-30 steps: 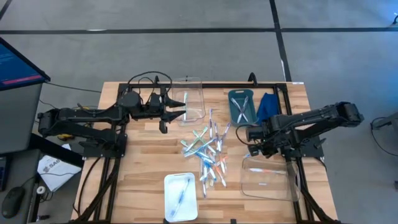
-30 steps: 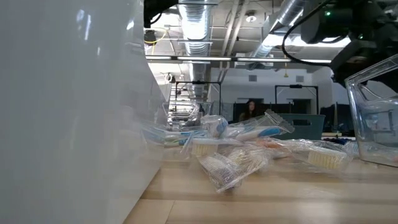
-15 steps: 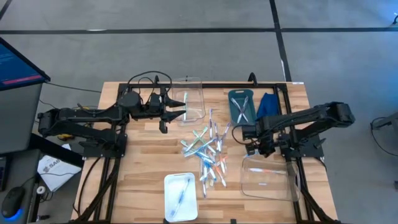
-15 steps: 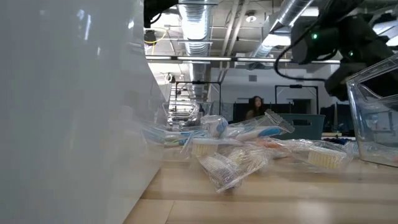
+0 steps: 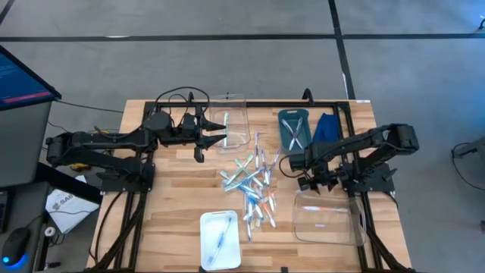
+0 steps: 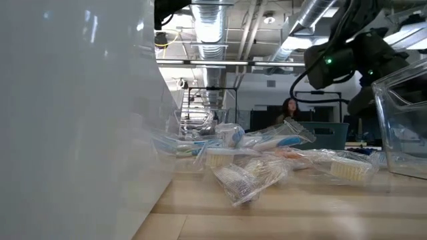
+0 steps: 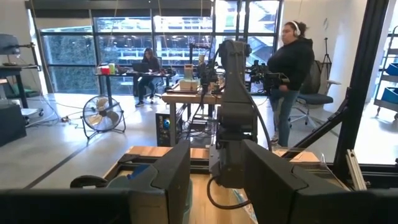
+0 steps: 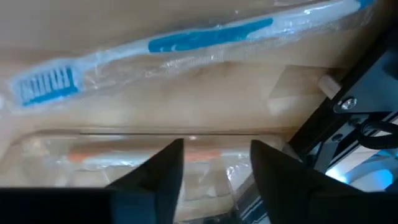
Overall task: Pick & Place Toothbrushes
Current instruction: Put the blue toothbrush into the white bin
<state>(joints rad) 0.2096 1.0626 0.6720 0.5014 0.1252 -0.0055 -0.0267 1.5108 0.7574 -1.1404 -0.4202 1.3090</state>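
Many wrapped toothbrushes (image 5: 254, 186) lie heaped mid-worktop — just left of the right pincer (image 5: 294, 165), spread and empty beside the clear bin (image 5: 326, 216). Left pincer (image 5: 224, 133) waits spread, farther off — the right arm is nearer.

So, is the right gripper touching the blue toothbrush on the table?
Apart. In the right wrist view the open right gripper has nothing between its jaws, and bare wood separates them from the wrapped blue toothbrush beyond.
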